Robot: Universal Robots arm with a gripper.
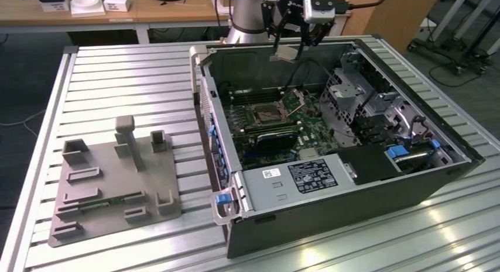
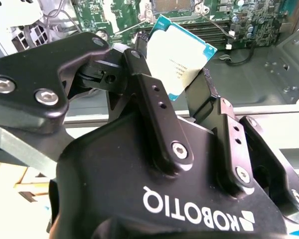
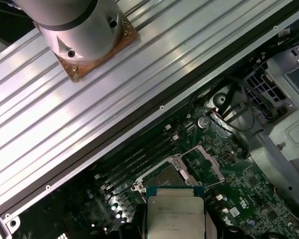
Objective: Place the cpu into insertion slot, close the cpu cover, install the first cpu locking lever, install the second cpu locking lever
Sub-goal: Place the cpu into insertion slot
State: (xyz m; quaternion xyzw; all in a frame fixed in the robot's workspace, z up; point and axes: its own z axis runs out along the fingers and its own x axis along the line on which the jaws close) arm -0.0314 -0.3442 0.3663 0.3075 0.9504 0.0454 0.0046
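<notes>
A: Cpu position?
B: The cpu (image 2: 182,52) is clamped by the gripper (image 2: 173,63), whose two fingers press on its opposite edges. The silver face shows in both wrist views. In the exterior view it hangs in the air above the far end of the open computer case (image 1: 352,210), well apart from the board.
A: Socket?
B: The insertion slot (image 1: 270,114) on the green circuit board (image 1: 317,137) is uncovered, with its dark centre exposed. The cpu cover (image 3: 212,162) looks swung up beside it, though the hinge is hard to make out.
A: Surroundings?
B: The case lies on the slatted metal table (image 1: 133,79). A grey fixture plate (image 1: 117,178) rests at the exterior view's left.
</notes>
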